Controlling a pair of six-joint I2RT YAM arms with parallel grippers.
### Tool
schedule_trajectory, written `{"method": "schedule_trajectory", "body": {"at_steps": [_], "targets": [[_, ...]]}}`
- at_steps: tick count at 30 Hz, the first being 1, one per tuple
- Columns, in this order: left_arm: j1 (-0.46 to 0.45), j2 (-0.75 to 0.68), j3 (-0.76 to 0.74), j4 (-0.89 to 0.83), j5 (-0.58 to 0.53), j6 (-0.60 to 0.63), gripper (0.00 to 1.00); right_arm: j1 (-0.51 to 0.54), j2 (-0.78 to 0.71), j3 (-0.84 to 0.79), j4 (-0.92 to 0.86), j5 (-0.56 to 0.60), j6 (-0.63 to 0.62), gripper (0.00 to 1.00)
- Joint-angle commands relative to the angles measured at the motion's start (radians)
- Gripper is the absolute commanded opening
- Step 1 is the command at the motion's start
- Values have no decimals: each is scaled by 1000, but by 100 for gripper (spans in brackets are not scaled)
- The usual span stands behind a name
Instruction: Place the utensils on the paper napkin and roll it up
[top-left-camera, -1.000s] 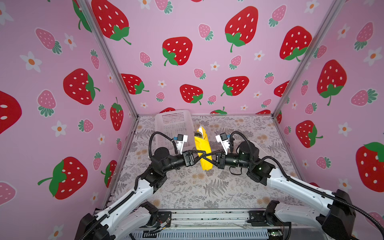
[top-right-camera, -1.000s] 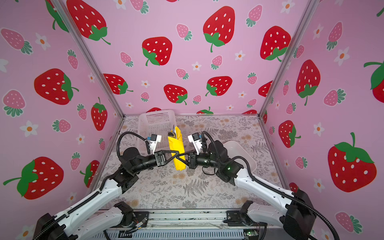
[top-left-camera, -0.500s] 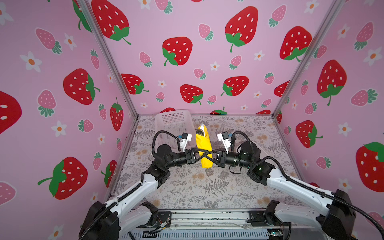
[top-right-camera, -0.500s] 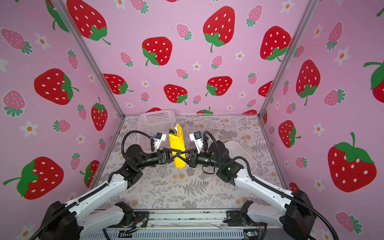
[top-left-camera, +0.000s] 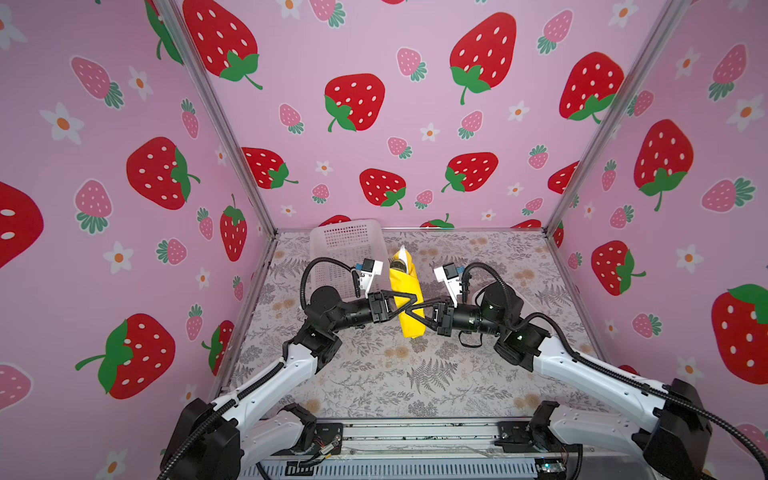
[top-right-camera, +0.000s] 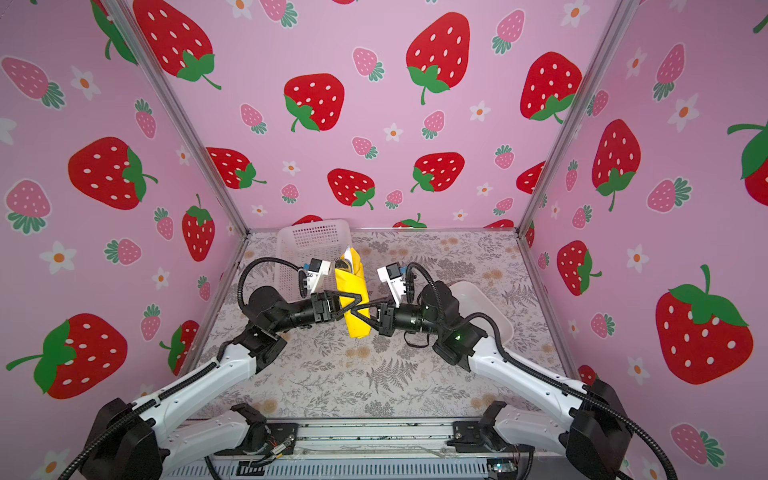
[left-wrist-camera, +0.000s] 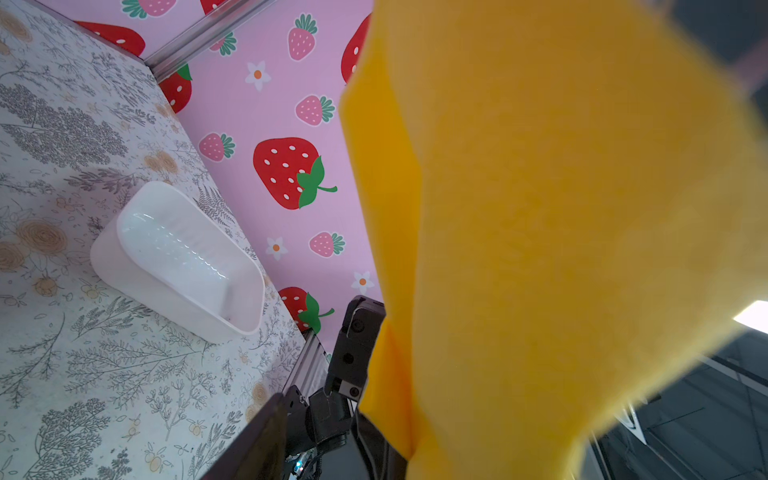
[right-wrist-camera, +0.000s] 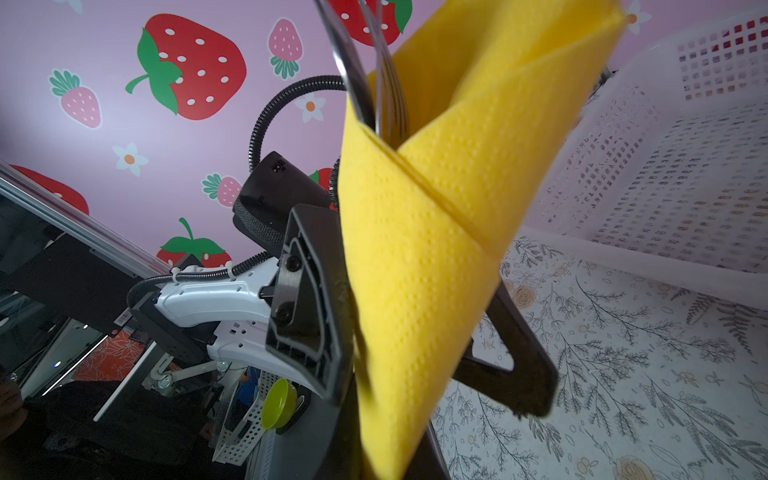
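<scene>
The paper napkin is a yellow roll held upright above the table, between the two arms. Tips of the utensils stick out of its top end; in the right wrist view a fork and a dark blade show there. My right gripper is shut on the roll's lower half from the right. Reaching in from the left, my left gripper has its fingers spread open around the roll. The yellow roll fills the left wrist view.
A white mesh basket stands at the back left, just behind the roll. Behind the right arm, a white oblong tray lies on the floral table. Pink strawberry walls close in three sides.
My left gripper spread wider and shifted a little toward the roll. The right gripper and the roll have stayed nearly still.
</scene>
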Motion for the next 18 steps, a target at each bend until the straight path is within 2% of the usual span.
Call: {"method": "schedule_trajectory", "body": {"at_steps": [1,9,14,18], "targets": [[5,11,43,105,11,-40,61,-8,-2,4,74,-25,3,11],[5,7,42,127,9,-48,49,-14,1,-3,83,-34,14,11],[4,7,37,134,5,-47,35,-16,2,-17,107,-37,29,12],[4,8,38,142,4,-52,29,-16,2,-27,107,-38,34,12]]}}
